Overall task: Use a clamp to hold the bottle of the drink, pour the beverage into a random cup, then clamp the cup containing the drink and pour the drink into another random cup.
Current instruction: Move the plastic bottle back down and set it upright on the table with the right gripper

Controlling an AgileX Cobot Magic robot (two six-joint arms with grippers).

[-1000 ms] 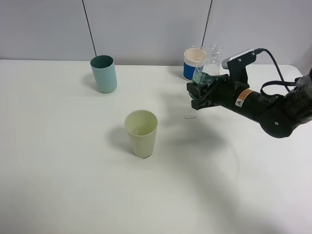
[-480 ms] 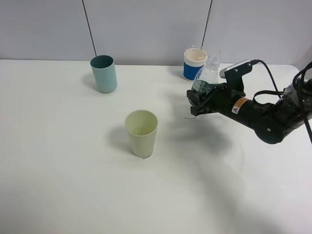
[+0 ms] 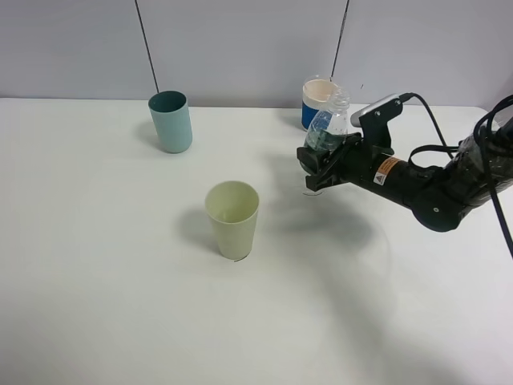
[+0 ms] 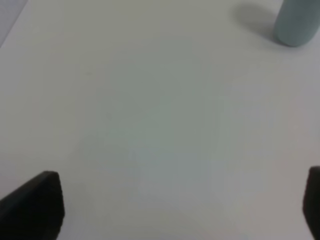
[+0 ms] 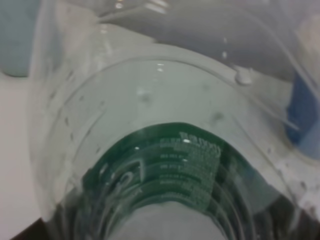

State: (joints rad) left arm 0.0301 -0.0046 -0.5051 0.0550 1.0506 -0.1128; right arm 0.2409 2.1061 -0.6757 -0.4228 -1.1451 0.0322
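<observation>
My right gripper (image 3: 321,158) is shut on a clear bottle (image 3: 327,128) with a green label and holds it above the table, neck up and leaning a little. The bottle fills the right wrist view (image 5: 160,150). A pale cream cup (image 3: 232,218) stands upright at mid table, left of and nearer than the bottle. A teal cup (image 3: 171,121) stands at the back left. A blue and cream cup (image 3: 317,103) stands at the back, just behind the bottle. My left gripper (image 4: 172,210) is open over bare table. The teal cup (image 4: 295,22) shows far off in its view.
The white table (image 3: 120,305) runs to a grey back wall (image 3: 240,40). The right arm's black body and cables (image 3: 449,176) hang over the right side of the table. The left arm does not show in the exterior view.
My right gripper has moved left and slightly toward the cream cup with the bottle in it. The cups have not moved.
</observation>
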